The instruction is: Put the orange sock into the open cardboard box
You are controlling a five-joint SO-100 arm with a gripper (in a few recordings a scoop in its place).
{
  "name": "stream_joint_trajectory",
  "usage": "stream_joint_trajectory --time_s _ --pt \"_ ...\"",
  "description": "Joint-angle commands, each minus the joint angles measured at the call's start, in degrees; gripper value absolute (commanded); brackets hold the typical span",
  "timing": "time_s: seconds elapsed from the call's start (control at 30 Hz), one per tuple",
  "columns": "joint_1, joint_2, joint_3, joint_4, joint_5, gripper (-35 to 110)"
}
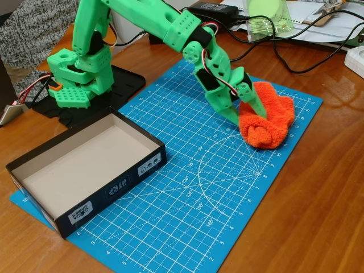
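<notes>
The orange sock (270, 122) lies as a fuzzy bundle on the right part of the blue cutting mat (205, 187). My green gripper (249, 116) is down at the sock's left edge. One finger (230, 111) touches the mat just left of the sock, and the other finger (255, 102) rests on top of it. The jaws stand apart with the sock's left part between them, and the sock rests on the mat. The open cardboard box (116, 190), with black walls and a beige inside, sits empty at the mat's left end, well away from the gripper.
The arm's green base (79, 79) stands on a black plate behind the box. Black cables (284, 54), a power brick (213, 10) and papers lie along the back of the wooden table. A speckled grey fabric (31, 28) shows at the top left.
</notes>
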Motion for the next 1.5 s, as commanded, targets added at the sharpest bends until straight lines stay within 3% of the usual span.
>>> stream_joint_trajectory --time_s 0.0,0.33,0.57,0.7,0.87,1.13,1.3,1.47 --pt "2.11 5.45 -1.41 3.87 1.32 0" --pt "22.85 45.79 -2.64 23.20 3.87 0" --pt "32.08 70.49 27.16 29.44 -9.49 0" --pt "35.68 77.96 43.68 26.46 -16.88 0" --pt "45.26 82.53 57.30 9.93 -22.50 0" --pt "55.81 78.93 60.73 -2.64 -26.98 0" --pt "62.75 74.71 59.77 -3.52 -30.15 0" --pt "63.19 69.52 59.68 -1.41 -33.66 0"
